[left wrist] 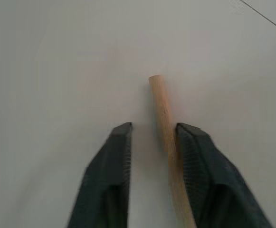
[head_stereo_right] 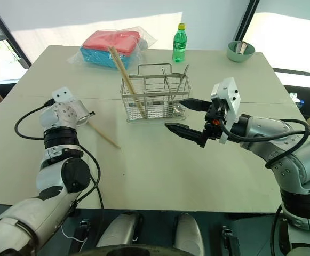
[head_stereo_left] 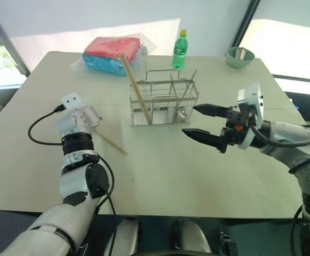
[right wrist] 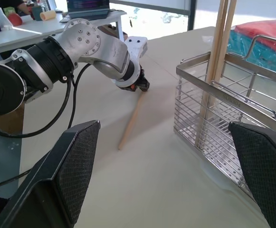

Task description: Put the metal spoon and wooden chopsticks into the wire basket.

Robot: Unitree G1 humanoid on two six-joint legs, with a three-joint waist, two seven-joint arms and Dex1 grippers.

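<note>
**Left gripper down on the loose chopstick beside the basket**

At the back of the pale worktop [head_stereo_left: 160,160] lie a bagged stack of red and blue cloths [head_stereo_left: 113,54], a green bottle [head_stereo_left: 180,49] and a green bowl [head_stereo_left: 240,57] — all well behind the wire basket [head_stereo_left: 164,104]. Nothing lies between the basket and the right arm.

In the basket's left compartment two wooden chopsticks stand leaning, their tops well above the rim; thin metal handles rise from compartments further right, though the metal spoon cannot be picked out for certain. A 3rd chopstick [head_stereo_right: 103,134] lies flat on the worktop to the basket's left.

The left gripper [left wrist: 153,135] angles down onto this stick's end, fingers narrowed around it — one pad touching, the other just apart. The right gripper [head_stereo_left: 201,122] hovers level beside the basket's right front, fingers spread wide and empty.
</note>
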